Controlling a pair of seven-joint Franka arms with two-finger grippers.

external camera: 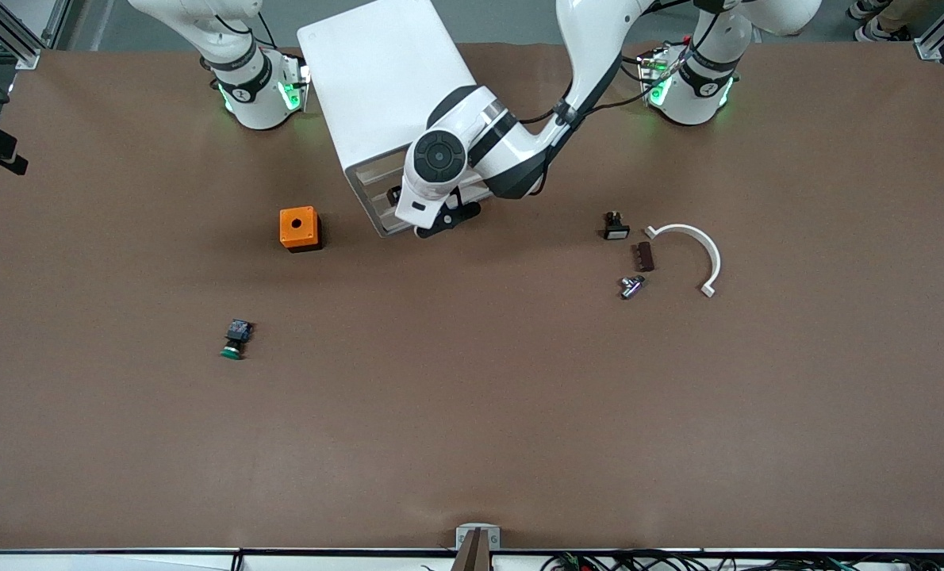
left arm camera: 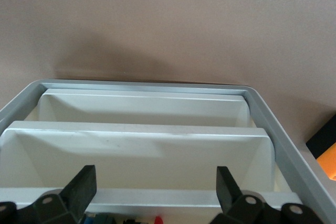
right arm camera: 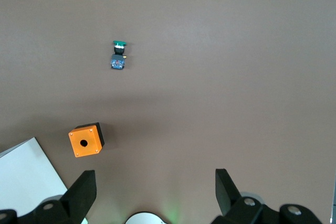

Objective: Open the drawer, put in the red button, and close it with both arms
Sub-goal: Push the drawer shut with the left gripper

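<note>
"Where's the left gripper [external camera: 440, 220]?"

"Taking the front camera's picture as a dial, it's at twelve o'clock on the counter [external camera: 472, 444], right at the front of the white cabinet [external camera: 377, 71]. Its fingers are spread wide and pinch nothing. From the left wrist they straddle a white drawer [left arm camera: 136, 150] in the grey frame, with another drawer past it."

"And the red button?"

"I can't find it out on the counter. There's only a sliver of red at the very edge of the left wrist view, low in the cabinet's front between the fingers. That may be the red button [left arm camera: 156, 218], but I can't be sure."

"What about the right gripper [right arm camera: 155, 179]?"

"It's waiting high over the counter near its own base, fingers spread and empty. Below it are the cabinet's corner, the orange box [external camera: 298, 228] at ten o'clock and the green-capped button [external camera: 236, 339] at eight."

"Anything else?"

"A white curved piece [external camera: 698, 250] and a few small parts at about two o'clock."
</note>
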